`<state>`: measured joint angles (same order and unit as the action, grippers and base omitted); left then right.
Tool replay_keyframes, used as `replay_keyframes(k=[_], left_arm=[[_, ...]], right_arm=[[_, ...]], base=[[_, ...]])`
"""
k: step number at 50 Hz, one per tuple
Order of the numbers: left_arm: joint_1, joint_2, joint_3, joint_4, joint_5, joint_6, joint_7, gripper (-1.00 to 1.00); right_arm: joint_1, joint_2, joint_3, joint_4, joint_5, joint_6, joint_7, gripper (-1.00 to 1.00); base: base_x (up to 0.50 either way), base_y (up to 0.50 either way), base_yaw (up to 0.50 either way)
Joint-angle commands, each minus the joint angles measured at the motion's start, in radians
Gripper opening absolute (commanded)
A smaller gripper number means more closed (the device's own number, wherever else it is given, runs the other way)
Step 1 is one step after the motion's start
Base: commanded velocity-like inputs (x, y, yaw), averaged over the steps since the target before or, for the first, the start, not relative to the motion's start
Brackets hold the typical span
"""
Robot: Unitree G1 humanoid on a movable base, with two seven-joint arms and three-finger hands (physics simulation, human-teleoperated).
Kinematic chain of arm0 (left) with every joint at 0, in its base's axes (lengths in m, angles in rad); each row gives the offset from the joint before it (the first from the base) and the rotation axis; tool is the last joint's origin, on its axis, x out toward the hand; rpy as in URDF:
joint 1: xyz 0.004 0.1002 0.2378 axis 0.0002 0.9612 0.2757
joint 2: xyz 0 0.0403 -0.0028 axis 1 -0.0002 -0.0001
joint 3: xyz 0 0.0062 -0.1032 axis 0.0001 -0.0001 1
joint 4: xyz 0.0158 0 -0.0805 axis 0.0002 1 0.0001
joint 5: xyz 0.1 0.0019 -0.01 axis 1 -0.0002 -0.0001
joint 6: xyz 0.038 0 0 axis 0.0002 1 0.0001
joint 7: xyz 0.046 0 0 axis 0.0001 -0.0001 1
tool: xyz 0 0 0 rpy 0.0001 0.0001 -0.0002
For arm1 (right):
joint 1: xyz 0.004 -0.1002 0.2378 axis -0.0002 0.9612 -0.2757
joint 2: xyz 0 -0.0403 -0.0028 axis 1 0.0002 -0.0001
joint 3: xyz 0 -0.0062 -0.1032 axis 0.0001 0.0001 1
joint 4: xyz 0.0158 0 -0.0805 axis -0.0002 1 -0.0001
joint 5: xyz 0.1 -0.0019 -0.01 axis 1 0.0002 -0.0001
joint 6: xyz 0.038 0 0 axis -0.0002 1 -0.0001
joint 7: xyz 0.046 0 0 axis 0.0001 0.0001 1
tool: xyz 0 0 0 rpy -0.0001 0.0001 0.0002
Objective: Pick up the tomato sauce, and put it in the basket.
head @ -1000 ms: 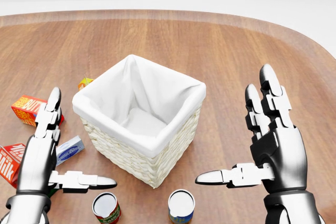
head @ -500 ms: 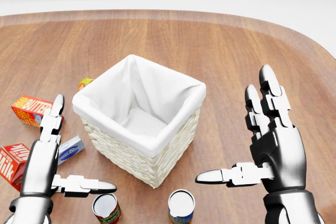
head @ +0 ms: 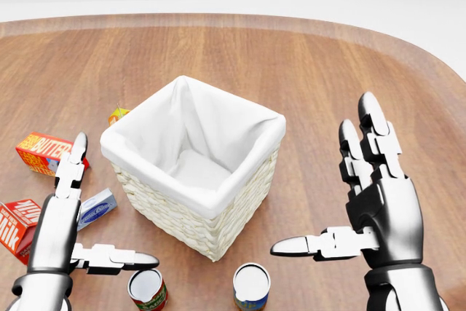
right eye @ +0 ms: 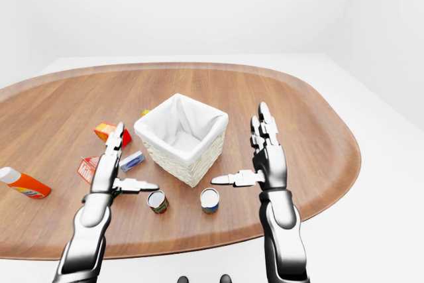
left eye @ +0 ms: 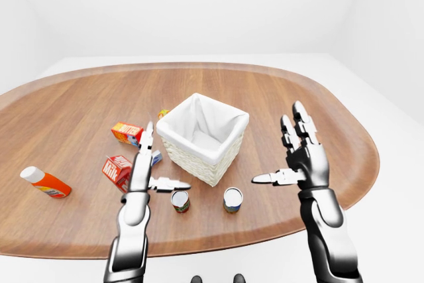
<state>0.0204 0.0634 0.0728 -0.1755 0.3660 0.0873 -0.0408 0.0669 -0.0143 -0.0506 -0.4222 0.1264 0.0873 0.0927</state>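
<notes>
Nearest the lower edge of the head view, two cans stand upright on the wooden table (head: 328, 56); the red-labelled can (head: 147, 289), which looks to be the tomato sauce, sits just below the thumb of the left hand (head: 62, 234) and apart from it; the blue-labelled can (head: 251, 286) stands to the right of it, below and left of the thumb of the right hand (head: 375, 209).

Both hands are spread, fingers pointing up and thumbs pointing inward toward each other; neither grips anything.

Between the two hands, a little farther up the view, stands the wicker basket (head: 191, 218) with its white cloth lining; nothing shows inside it; the sauce can is outside it, near its lower corner.

Left of the left hand lies a red milk carton (head: 16, 225); a small blue and white box (head: 97, 207) lies between that hand and the basket; beyond the fingertips lies an orange box (head: 40, 152), and farther up a small yellow item (head: 117, 115) shows beside the basket.

Far out to the left hand's left, in the left-eye view, an orange bottle (left eye: 45, 182) with a white cap lies on its side.
</notes>
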Motion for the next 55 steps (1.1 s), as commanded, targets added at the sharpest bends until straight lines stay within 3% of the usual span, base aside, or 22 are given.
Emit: replay_keyframes(k=[1, 8, 17, 37, 48, 52, 55], left_arm=[[0.001, 0.002, -0.001, 0.001, 0.021, 0.0, 0.001, 0.97], [0.005, 0.001, -0.009, 0.013, 0.043, -0.014, 0.007, 0.97], [0.009, 0.0, -0.018, 0.056, 0.062, -0.048, 0.019, 0.97], [0.018, -0.002, -0.027, 0.071, 0.08, -0.071, 0.024, 0.97], [0.032, -0.008, -0.034, 0.046, 0.087, -0.068, 0.022, 0.98], [0.052, -0.007, -0.033, 0.053, 0.087, -0.088, 0.027, 0.97], [0.061, -0.009, -0.036, 0.046, 0.092, -0.089, 0.024, 0.97]], right_arm=[[0.001, 0.0, 0.001, -0.011, -0.001, 0.0, -0.002, 1.0], [0.002, 0.0, 0.0, -0.014, 0.0, 0.0, -0.002, 1.0], [0.002, 0.0, 0.0, -0.011, -0.001, 0.0, -0.001, 1.0], [0.002, 0.001, 0.001, 0.01, -0.003, 0.0, 0.0, 1.0], [-0.009, -0.002, -0.005, 0.023, -0.002, 0.0, 0.0, 1.0], [-0.013, -0.003, -0.008, 0.024, -0.001, 0.0, -0.002, 1.0], [-0.007, -0.002, -0.004, 0.017, -0.003, 0.0, -0.002, 1.0]], base=[[0.0, 0.0, 0.0], [0.0, 0.0, 0.0], [0.0, 0.0, 0.0], [0.0, 0.0, 0.0], [0.0, 0.0, 0.0], [0.0, 0.0, 0.0], [0.0, 0.0, 0.0]])
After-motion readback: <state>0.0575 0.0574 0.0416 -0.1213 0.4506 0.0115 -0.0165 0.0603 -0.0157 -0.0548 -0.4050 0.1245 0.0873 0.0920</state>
